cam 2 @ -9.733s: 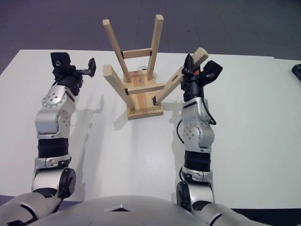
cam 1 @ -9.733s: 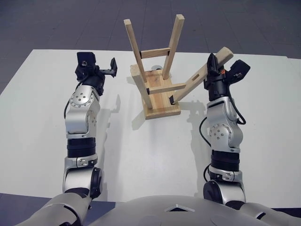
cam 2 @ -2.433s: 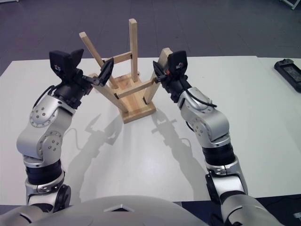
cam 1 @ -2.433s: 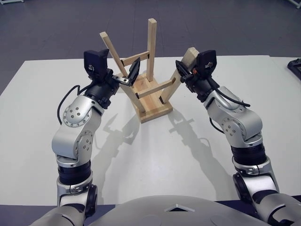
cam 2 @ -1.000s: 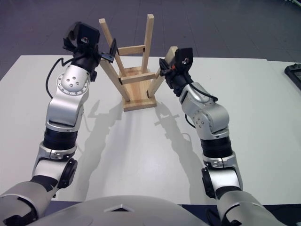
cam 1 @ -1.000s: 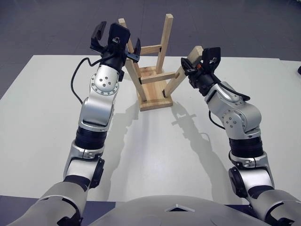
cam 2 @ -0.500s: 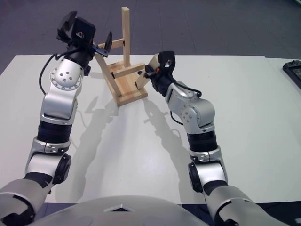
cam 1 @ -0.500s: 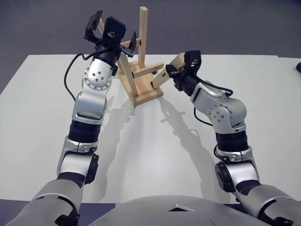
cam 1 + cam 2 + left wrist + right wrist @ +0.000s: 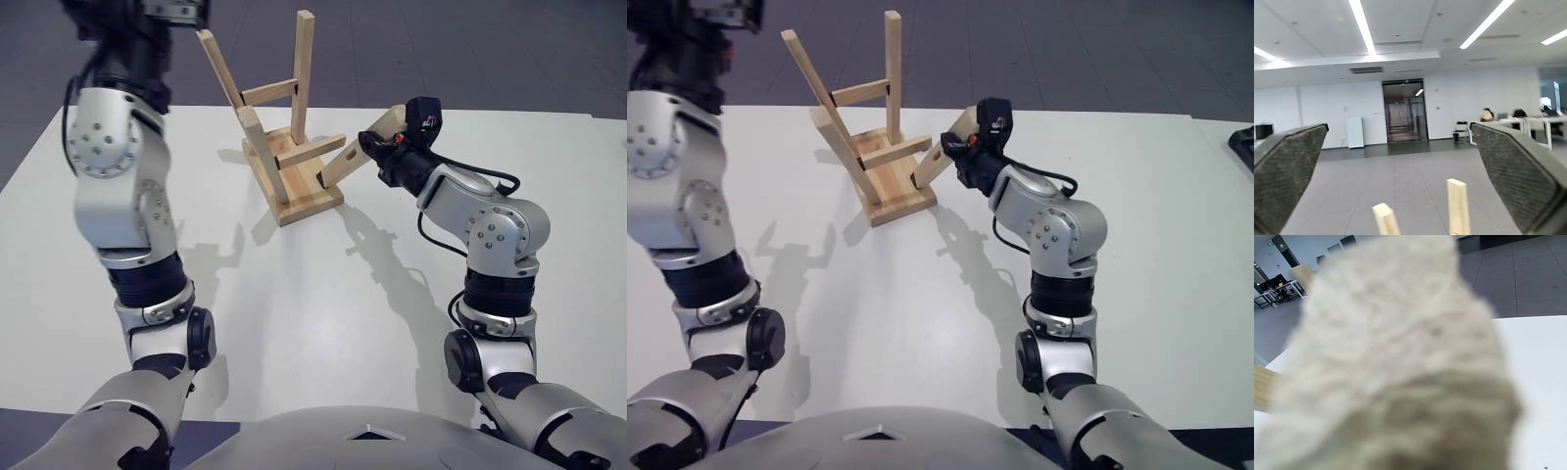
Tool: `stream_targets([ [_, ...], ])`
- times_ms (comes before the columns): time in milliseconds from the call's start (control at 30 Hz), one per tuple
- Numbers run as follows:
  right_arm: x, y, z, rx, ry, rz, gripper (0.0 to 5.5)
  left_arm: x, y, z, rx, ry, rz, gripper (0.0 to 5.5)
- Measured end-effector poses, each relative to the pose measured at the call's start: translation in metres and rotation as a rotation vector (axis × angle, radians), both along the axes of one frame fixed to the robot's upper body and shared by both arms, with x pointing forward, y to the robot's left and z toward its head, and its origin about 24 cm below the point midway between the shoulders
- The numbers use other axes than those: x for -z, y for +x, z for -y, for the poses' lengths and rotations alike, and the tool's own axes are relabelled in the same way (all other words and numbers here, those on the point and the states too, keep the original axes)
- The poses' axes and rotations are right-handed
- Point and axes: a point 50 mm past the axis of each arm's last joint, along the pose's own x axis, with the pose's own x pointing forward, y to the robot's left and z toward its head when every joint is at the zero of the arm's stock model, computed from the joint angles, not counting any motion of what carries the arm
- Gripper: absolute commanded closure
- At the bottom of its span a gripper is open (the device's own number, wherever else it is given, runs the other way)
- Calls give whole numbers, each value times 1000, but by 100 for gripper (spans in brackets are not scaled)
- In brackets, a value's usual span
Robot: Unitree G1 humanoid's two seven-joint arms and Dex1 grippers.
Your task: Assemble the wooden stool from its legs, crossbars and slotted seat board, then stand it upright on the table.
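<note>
Table (image 9: pixel 323 323): white, grey floor beyond.
Stool (image 9: pixel 289 166): upper centre, seat board (image 9: pixel 306 201) down, legs up.
Right gripper (image 9: pixel 390 149): clamped on outer leg (image 9: pixel 351 160).
Left gripper (image 9: pixel 1398 126): spread wide, holding nothing; just lifted clear, upper left.
Meaning: outer leg not yet properly fitted; flipping upright also remains.

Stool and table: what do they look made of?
Stool: pale bare wood, matte, seemingly unvarnished; faint grain and square-cut leg ends show. Small dark pieces at the joints, material unclear. Table: smooth white matte top, no grain, soft shadows on it; probably laminate or painted board, core not visible.
</note>
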Motion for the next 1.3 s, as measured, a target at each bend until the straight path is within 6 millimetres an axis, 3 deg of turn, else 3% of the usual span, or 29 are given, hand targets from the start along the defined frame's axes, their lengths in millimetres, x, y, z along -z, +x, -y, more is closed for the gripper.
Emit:
stream_targets([
  [100, -4, -7, 2, -29, -56, -7, 446, -6, -9, -33, -113, -68, 24, 10],
  [200, -7, -16, 6, -55, -96, -5, 447, -5, -12, -45, -193, -58, 7, 10],
  [300, -10, -24, 13, -82, -116, -8, 447, 15, -9, -54, -263, -80, -103, 10],
  [433, -15, -32, 24, -119, -147, -24, 447, 63, -8, -61, -338, -35, -345, 10],
  [767, -24, -39, 45, -186, -180, -50, 447, 100, -11, -43, -268, 60, -504, 10],
  [1033, 5, -56, 58, -116, 29, 126, 448, 100, 0, -17, -197, 1, -471, 10],
  [1300, -12, -55, 77, -39, 130, 284, 448, 99, 3, -6, -155, 5, -463, 10],
])
